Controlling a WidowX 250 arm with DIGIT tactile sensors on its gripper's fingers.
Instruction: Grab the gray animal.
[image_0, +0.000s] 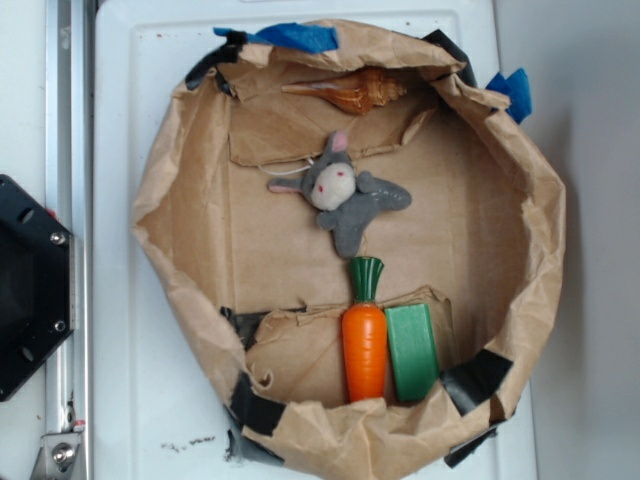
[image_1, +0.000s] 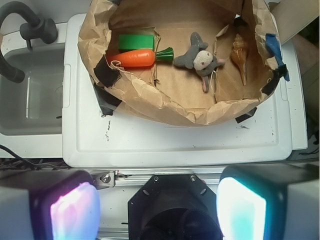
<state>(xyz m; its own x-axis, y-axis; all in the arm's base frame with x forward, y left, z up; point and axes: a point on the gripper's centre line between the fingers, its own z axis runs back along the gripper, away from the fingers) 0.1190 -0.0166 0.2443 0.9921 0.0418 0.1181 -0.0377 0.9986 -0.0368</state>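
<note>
Because the gripper (image_1: 159, 212) sits at the bottom edge of the wrist view, back over the black mount (image_1: 170, 200) and off the white tray (image_1: 175, 145), the gray animal (image_1: 199, 61) lies well ahead of it, across the near wall of the paper bag (image_1: 165, 107) and slightly to the right of centre. Its fingers (image_1: 75, 212) are spread wide apart with nothing between them.

From overhead, the gray animal (image_0: 343, 192) lies flat on the bag's floor, near the middle, apart from everything else. Its long axis runs diagonally, ears toward the upper left and hind legs toward the lower right. The carrot (image_0: 365, 340) lies just below it, leaf end pointing at its feet but not touching, with a green block (image_0: 412, 352) beside the carrot. A shell (image_0: 350, 93) rests near the far wall.

It is a small, soft-looking plush with a whitish face, red eyes, pink-lined ears and stubby limbs; it should give under a pinch.
</note>
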